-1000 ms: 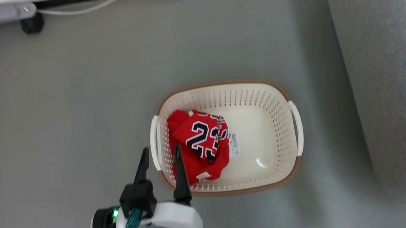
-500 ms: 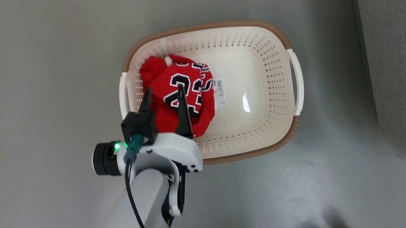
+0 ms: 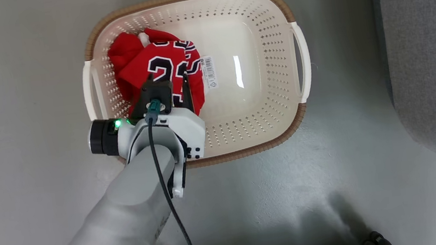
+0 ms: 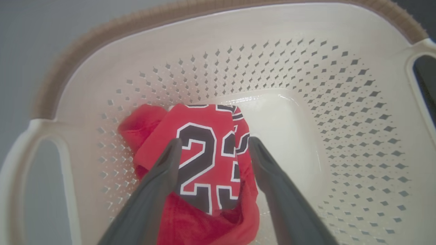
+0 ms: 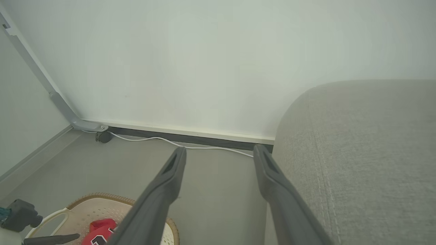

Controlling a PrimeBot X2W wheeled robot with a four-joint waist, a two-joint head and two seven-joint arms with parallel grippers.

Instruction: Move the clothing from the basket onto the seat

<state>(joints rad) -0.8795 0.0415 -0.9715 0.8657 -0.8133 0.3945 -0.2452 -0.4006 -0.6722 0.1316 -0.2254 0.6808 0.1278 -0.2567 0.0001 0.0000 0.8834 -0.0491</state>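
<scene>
The clothing (image 4: 204, 160) bears a black, white-edged "23"; the paper label (image 3: 207, 72) in the basket (image 3: 271, 49) is unreadable.

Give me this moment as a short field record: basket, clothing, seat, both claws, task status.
basket: cream perforated laundry basket on the floor, paper label on its bottom
clothing: red "23" jersey, bunched at the basket's left end
seat: grey sofa, right of the basket
left claw: open, fingers still above the jersey inside the basket; not yet around it
right claw: open, holding nothing, beside the sofa
status: clothing not yet moved
</scene>
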